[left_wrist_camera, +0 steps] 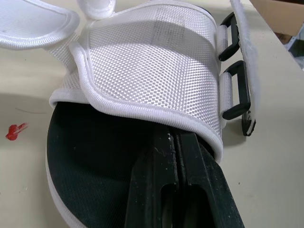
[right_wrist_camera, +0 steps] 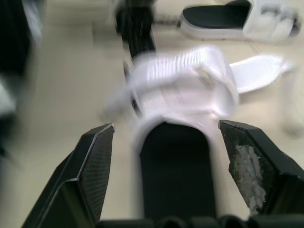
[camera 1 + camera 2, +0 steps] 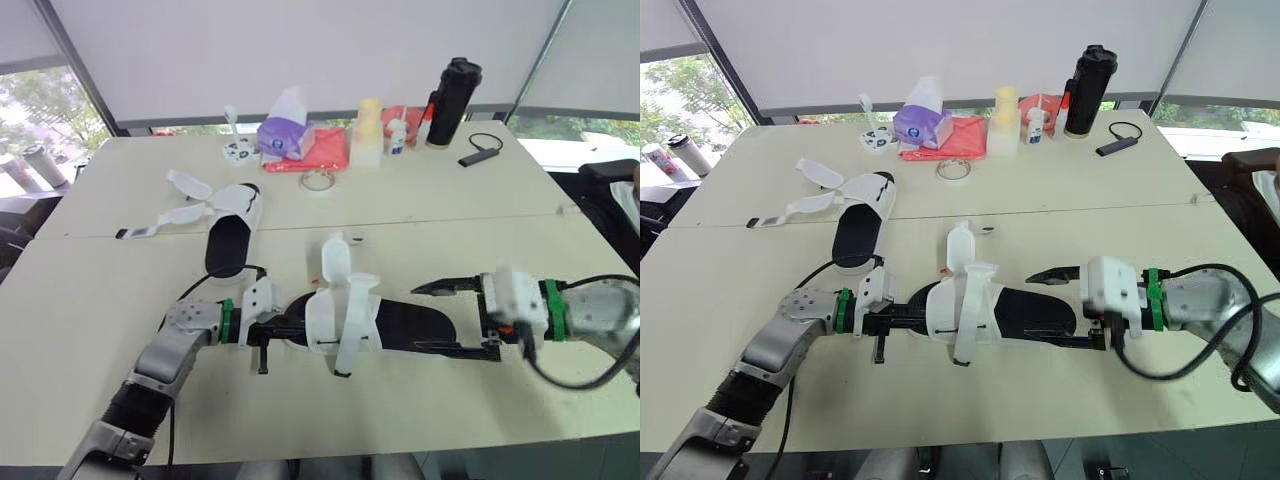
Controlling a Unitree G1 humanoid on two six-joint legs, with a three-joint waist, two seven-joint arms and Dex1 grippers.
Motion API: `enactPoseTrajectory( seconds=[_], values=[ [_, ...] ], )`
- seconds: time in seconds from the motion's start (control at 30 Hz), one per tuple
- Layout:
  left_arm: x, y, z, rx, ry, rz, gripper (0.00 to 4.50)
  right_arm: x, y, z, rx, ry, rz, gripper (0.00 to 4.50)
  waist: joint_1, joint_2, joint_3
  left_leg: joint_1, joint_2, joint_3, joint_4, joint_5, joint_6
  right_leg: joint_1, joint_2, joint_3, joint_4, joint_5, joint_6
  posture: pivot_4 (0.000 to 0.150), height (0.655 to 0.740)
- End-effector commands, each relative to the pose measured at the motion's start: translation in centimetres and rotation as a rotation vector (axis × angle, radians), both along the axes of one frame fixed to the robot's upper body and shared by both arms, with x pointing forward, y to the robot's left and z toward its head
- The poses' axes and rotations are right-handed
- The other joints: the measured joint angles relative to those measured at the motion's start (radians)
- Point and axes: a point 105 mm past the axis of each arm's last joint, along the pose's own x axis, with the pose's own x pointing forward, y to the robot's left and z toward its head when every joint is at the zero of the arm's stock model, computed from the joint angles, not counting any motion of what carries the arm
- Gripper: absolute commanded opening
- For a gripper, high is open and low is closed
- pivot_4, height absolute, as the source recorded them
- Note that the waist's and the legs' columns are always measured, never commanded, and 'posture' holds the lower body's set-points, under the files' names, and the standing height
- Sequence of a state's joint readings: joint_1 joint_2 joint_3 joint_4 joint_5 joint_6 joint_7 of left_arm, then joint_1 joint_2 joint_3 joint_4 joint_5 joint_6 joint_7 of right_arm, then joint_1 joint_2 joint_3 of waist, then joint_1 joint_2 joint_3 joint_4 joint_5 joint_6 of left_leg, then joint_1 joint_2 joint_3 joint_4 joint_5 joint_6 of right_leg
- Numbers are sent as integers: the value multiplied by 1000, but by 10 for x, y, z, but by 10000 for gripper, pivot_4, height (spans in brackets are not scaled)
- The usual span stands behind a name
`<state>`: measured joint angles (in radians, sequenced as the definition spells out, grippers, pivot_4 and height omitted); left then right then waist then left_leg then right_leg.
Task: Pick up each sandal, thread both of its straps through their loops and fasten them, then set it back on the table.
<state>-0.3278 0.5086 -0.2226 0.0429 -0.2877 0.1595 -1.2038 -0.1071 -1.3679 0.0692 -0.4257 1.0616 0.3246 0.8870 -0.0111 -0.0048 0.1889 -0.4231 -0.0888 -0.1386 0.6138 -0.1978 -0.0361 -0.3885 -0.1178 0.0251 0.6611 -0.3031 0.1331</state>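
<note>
The near sandal [image 3: 385, 325], with a black footbed and a white mesh upper [image 1: 152, 71], lies across the middle of the table with its straps [image 3: 336, 262] loose and sticking up. Two black loops [image 1: 235, 90] hang at the upper's side. My left gripper [image 3: 288, 331] is shut, its fingers [image 1: 166, 185] lying on the footbed and pushed under the upper from the toe end. My right gripper [image 3: 447, 318] is open and straddles the heel, one finger on each side [image 2: 95, 161]. The second sandal [image 3: 232, 228] lies at the back left with its straps [image 3: 188, 198] spread open.
Along the far edge stand a purple tissue pack [image 3: 285, 135], a red cloth [image 3: 326, 150], a tape roll [image 3: 318, 181], a pale cup [image 3: 368, 130] and a black bottle [image 3: 452, 100]. A black cable [image 3: 482, 150] lies at the back right. A seam [image 3: 450, 220] crosses the tabletop.
</note>
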Motion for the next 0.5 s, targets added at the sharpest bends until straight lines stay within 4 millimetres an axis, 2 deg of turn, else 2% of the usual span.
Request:
enactPoseTrajectory(
  seconds=[0.03, 0.17, 0.27, 0.5],
  values=[
    [1, -3, 5, -2, -30, -25, 0, -5, 10, 5, 134, 259, -79, 37577, 1, 0, 0, -1, 0, 0, 0, 0, 0, 0, 0, 0, -2, 0, -1, 1500, 7400],
    [2, -2, 6, -2, -32, -28, 0, -3, 24, 4, 212, 380, -136, 37577, 1, 0, 0, -4, -1, 1, 0, 0, 1, -1, 0, 0, -8, 2, -1, 1500, 7400],
    [1, -1, 7, -1, -33, -29, 0, 1, 35, -4, 262, 452, -168, 37577, 2, -1, 0, -5, -1, 1, -1, -1, 2, -1, 0, -1, -10, 3, 2, 1500, 7400],
    [0, 2, 8, 5, -33, -21, 0, 0, 54, -10, 307, 505, -166, 37577, 2, -1, 0, -5, -1, 1, -1, -1, 2, -1, 1, -1, -10, 4, 3, 1500, 7400]
  ],
)
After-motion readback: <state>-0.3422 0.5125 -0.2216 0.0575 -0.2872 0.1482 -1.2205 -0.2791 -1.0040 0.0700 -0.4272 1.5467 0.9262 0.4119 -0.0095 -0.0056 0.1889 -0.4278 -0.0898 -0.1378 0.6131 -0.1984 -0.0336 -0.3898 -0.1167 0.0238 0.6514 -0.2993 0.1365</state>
